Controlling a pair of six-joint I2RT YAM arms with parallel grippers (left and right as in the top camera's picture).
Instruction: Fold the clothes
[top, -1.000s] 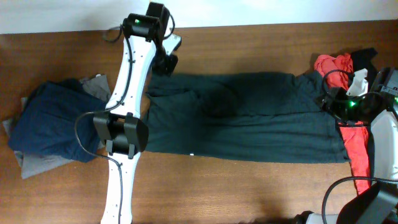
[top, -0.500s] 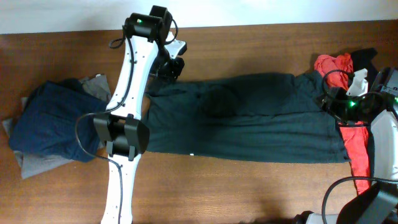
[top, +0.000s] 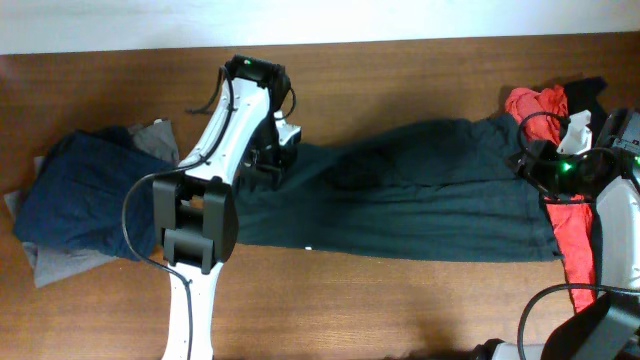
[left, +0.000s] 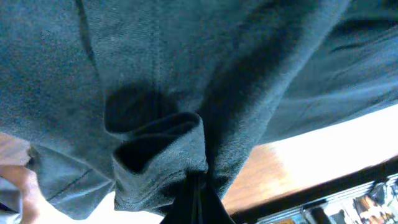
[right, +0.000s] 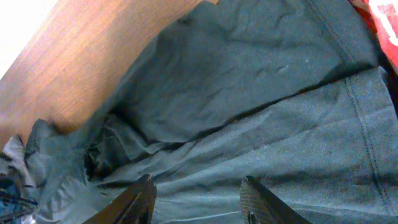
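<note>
Your left hand (top: 272, 160) pinches a bunched fold of the dark green shirt (top: 420, 200), stretched lengthwise across the wooden surface (top: 400, 300). Your right hand (right: 199, 202) hovers at its opposite end, spread open, near the red shirt (top: 570, 240). A navy blue piece (top: 80, 200) lies off to the left.

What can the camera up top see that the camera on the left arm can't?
Only the overhead view shows the whole spread: the navy blue piece at one end of the table and the red shirt at the other. Only the left wrist view shows, up close, a bunched fold of cloth pinched in the shut left hand. Both views show the dark green shirt and the wooden table.
</note>
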